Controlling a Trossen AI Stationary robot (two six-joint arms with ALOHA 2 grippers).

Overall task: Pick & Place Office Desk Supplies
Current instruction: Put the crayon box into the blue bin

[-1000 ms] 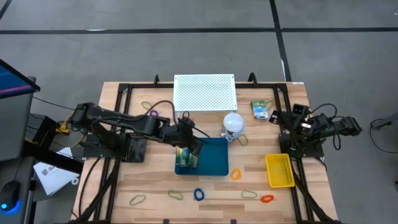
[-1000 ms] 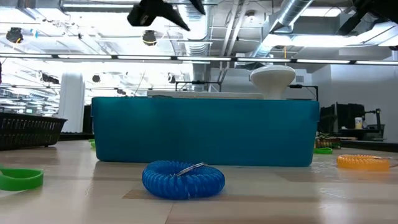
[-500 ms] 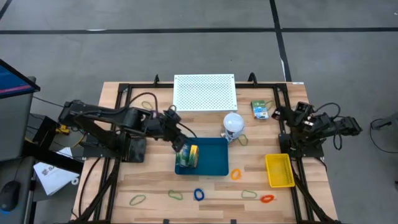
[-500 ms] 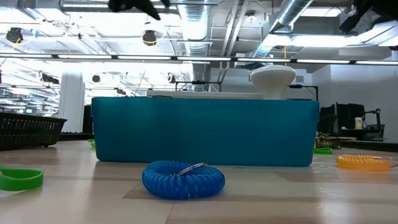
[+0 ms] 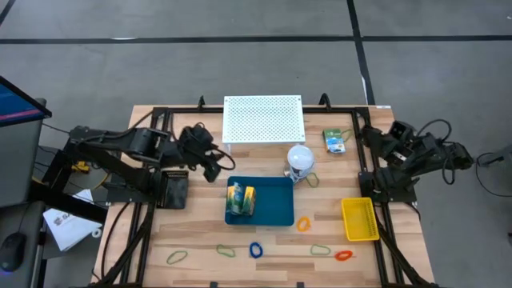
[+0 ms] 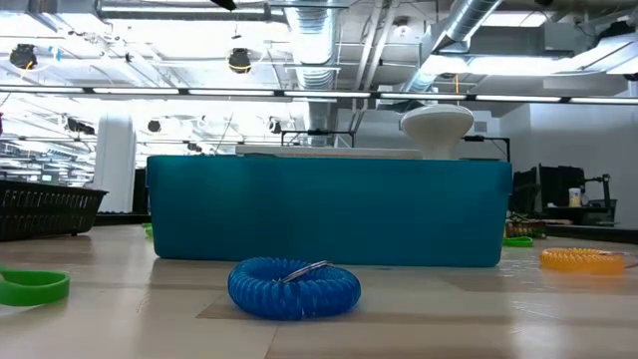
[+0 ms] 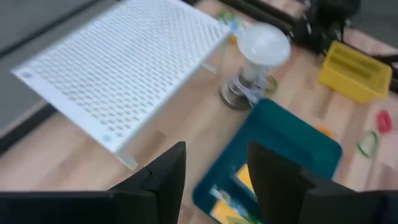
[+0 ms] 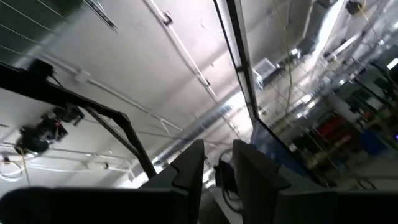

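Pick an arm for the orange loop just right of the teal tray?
Right, probably. The orange loop lies on the right half of the table, past the teal tray. The left gripper sits beyond the tray's far-left corner, jaws open and empty; the right gripper is raised at the right edge.

Left gripper (image 5: 220, 162) hangs above the tabletop (image 5: 200, 228), fingers apart, nothing between them. Just beyond the fingertips: teal tray (image 5: 274, 206) with the crayon box (image 5: 241, 200) lying at its near end. White perforated board (image 5: 263, 118) off to one side. Right gripper (image 5: 370, 138) near the green packet (image 5: 335, 141).
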